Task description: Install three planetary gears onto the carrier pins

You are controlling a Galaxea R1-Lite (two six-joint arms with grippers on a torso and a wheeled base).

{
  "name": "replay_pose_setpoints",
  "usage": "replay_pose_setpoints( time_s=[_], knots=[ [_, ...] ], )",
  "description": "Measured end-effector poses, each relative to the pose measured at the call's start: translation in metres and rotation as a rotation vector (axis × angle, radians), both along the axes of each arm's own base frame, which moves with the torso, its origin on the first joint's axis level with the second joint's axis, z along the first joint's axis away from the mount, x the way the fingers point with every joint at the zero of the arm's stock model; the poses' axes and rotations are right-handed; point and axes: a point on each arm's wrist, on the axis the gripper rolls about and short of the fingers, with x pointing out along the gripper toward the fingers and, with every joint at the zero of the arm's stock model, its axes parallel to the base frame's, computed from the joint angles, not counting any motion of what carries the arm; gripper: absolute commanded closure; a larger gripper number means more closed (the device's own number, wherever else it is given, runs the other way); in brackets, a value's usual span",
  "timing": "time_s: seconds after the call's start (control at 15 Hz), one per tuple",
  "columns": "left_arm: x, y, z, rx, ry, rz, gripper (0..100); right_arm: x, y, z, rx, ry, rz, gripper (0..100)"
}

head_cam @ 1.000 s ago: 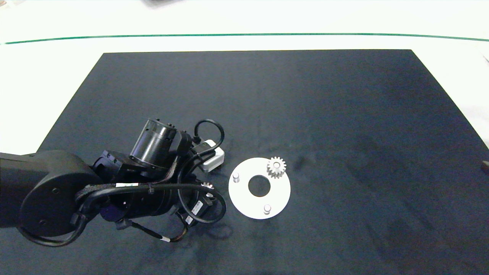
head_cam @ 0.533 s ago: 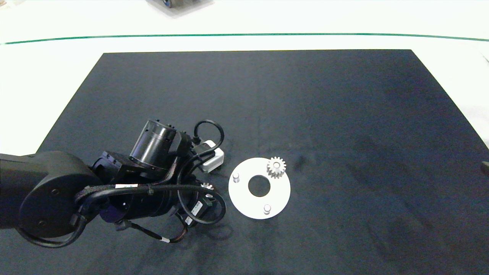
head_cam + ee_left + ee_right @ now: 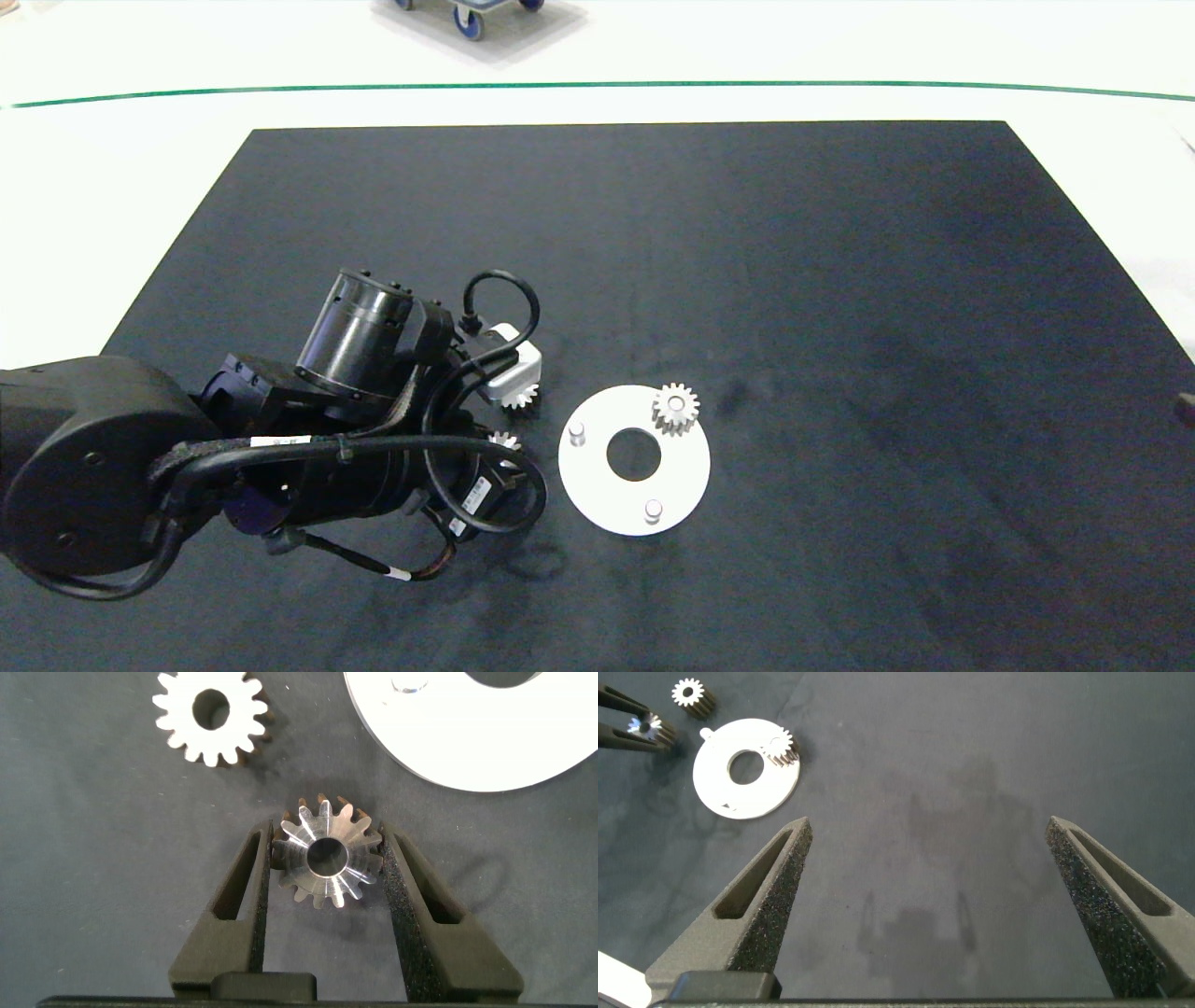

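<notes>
The white carrier disc [image 3: 597,485] lies on the dark mat. One planetary gear [image 3: 675,408] sits on its far-right pin. The other two carrier pins, one [image 3: 576,431] at the left and one [image 3: 653,509] at the near side, stand bare. My left gripper [image 3: 329,835] is shut on a second silvery gear [image 3: 327,859], gripped by its teeth, just left of the disc. A third gear [image 3: 519,397] lies flat on the mat beside the left wrist. My right gripper [image 3: 929,826] stands wide open, far off to the right, holding nothing.
The black mat [image 3: 840,280] covers most of the white table, with wide bare room right of the disc. A green line [image 3: 597,85] runs along the far side. A wheeled cart [image 3: 476,17] shows at the top edge.
My left arm has shifted slightly back and left with its gear, uncovering the third gear on the mat. A wheeled cart has rolled into view at the top edge.
</notes>
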Motion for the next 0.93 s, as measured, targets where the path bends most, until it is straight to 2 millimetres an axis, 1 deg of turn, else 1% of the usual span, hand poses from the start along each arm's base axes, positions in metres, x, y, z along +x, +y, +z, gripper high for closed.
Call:
replay_pose_setpoints(
  time_s=[0.2, 0.33, 0.6, 0.93],
  knots=[
    [-0.008, 0.002, 0.010, -0.015, -0.024, -0.012, 78, 0.000, 0.000, 0.000, 0.000, 0.000, 0.000, 0],
    [-0.022, -0.002, 0.015, -0.010, -0.018, -0.052, 78, 0.000, 0.000, 0.000, 0.000, 0.000, 0.000, 0],
    [-0.046, -0.017, 0.029, -0.014, -0.053, -0.126, 78, 0.000, 0.000, 0.000, -0.001, 0.001, -0.001, 0],
    [-0.068, -0.033, 0.034, -0.029, -0.071, -0.222, 78, -0.001, 0.000, 0.000, -0.003, -0.003, -0.001, 0]
  ],
)
